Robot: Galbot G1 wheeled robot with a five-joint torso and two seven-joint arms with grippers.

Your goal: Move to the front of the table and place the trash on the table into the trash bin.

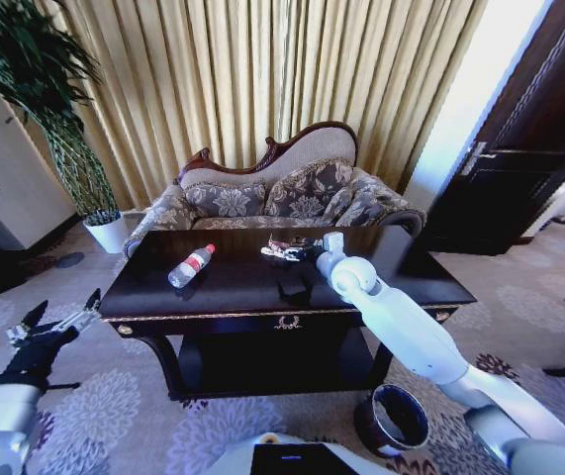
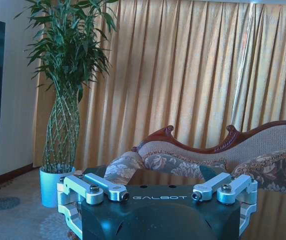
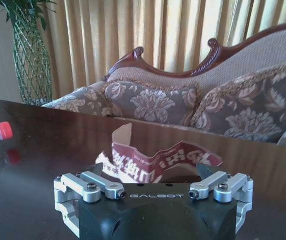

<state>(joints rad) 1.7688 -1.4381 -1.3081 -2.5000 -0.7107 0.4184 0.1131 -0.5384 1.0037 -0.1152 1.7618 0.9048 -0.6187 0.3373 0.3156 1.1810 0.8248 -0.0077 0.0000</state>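
Bottle [image 1: 191, 265], wrapper [image 1: 284, 249] on table [image 1: 233, 287]

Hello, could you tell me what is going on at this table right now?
The robot stands before the large dark glossy wooden table. Its right gripper is stretched over the tabletop with fingers open just short of the crumpled reddish-white wrapper. The small clear plastic bottle with a red cap lies on the table, apart from it. The left gripper hangs open beside the table. The dark cylindrical trash bin sits on the carpet.
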